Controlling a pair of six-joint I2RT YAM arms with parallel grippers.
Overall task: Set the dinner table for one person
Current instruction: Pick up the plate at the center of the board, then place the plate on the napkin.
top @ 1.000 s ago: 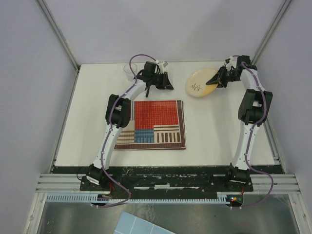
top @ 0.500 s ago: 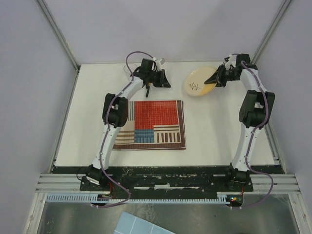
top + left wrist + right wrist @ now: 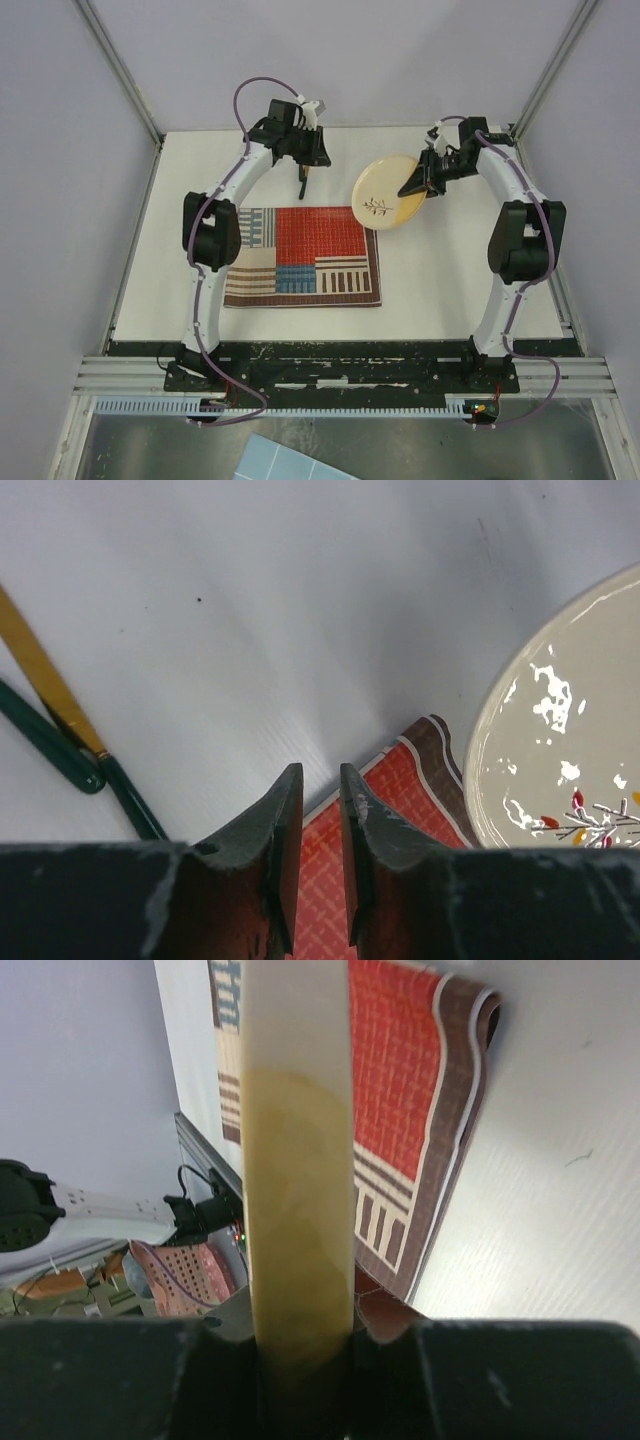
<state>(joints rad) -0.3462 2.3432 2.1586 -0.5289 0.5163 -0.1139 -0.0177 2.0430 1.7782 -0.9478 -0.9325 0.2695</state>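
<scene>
While right tool (image 3: 416,185) pinches plate (image 3: 386,195) rim | dinner table (image 3: 440,270) below it (plate tilted) | left tool (image 3: 320,773) narrowly spread

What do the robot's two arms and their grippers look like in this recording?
The left arm and right arm are built alike: slim white links joined by bulky black joint housings, with a thin purple cable looping along each. The left gripper has two dark, wedge-shaped fingers with scuffed, pale-scratched edges. The right gripper is black and tapered too.

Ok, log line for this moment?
right gripper: shut on plate | plate: at far right corner of placemat | left gripper: empty, jaws slightly apart
</scene>
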